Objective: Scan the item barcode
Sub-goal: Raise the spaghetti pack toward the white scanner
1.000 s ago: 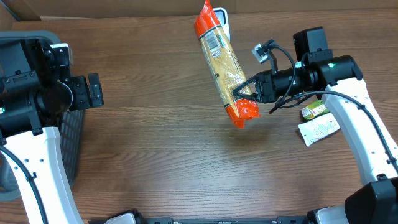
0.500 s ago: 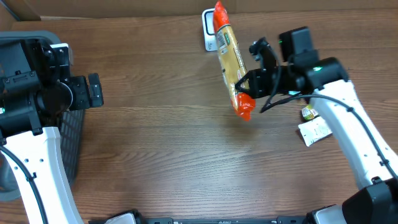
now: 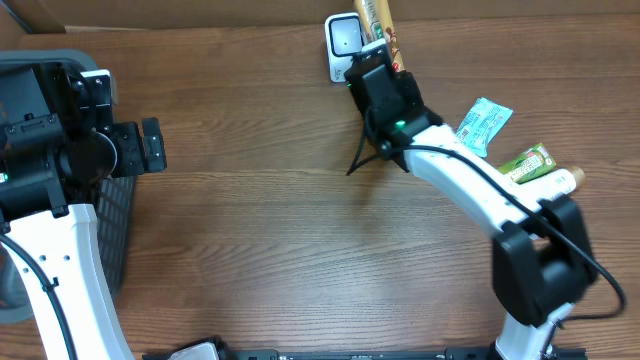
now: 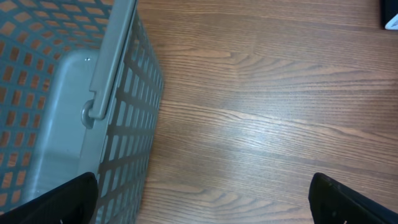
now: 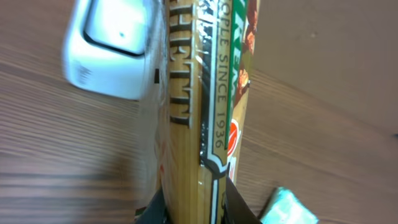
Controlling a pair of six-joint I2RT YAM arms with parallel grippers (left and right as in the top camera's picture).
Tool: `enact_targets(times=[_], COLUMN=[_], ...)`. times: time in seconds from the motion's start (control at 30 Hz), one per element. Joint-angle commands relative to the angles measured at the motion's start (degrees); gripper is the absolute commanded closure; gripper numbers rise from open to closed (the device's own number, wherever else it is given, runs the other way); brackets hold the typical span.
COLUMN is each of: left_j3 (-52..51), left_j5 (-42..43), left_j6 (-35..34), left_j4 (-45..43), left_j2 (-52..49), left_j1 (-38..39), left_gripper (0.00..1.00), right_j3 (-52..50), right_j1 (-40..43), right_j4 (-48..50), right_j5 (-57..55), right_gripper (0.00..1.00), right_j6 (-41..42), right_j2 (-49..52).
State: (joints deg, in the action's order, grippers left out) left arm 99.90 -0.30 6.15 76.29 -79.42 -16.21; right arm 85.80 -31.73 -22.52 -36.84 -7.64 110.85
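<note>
Brown wood-grain table fills every view. Between the fingers of the right gripper a long spaghetti pack is clamped near its lower end, the jaws being closed tight against its two sides. From that grip the pack is carried out lengthwise toward the far edge of the table, where it is held just beside the white scanner. In the wrist view its clear side overlaps the scanner's right edge, though whether the two touch cannot be told. Printed lettering is seen along the pack, but no barcode is shown in any view. Behind the right arm, a teal sachet and a green tube are seen lying on the table, well apart from the scanner. At the other side, the left gripper is held with its jaws spread wide and nothing between them, beside the grey mesh basket.

The step in hand is judged to be the presentation of the pack to the scanner window. Since the barcode is not seen facing the window, the next move is likely to call for the pack to be rolled about its long axis or shifted across the window. A firm grip would be needed so that the slick film is not let slip.
</note>
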Motion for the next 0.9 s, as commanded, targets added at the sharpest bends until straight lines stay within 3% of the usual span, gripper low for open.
enact_targets(times=[0.0,0.3,0.5,0.87], left_j3=[0.44,0.44,0.44,0.44], left_j5=[-0.15,-0.15,-0.15,-0.15], left_j6=[0.9,0.92,0.9,0.92], left_j4=[0.0,0.0,0.0,0.0], left_j2=[0.02,0.02,0.02,0.02], left_j1=[0.11,0.11,0.11,0.11], left_gripper=[0.0,0.01,0.0,0.01], right_j3=[2.89,2.89,2.89,2.89], right_j1=[-0.57,-0.5,0.31,2.58], right_j4=[10.29,24.17,32.22,39.56], right_j5=[-14.97,-18.67,-20.39,-20.76], right_gripper=[0.96,0.96,0.96,0.96], right_j6=[-15.52,-34.1,-39.43,-39.36], right_j2=[2.58,9.79,12.76,14.38])
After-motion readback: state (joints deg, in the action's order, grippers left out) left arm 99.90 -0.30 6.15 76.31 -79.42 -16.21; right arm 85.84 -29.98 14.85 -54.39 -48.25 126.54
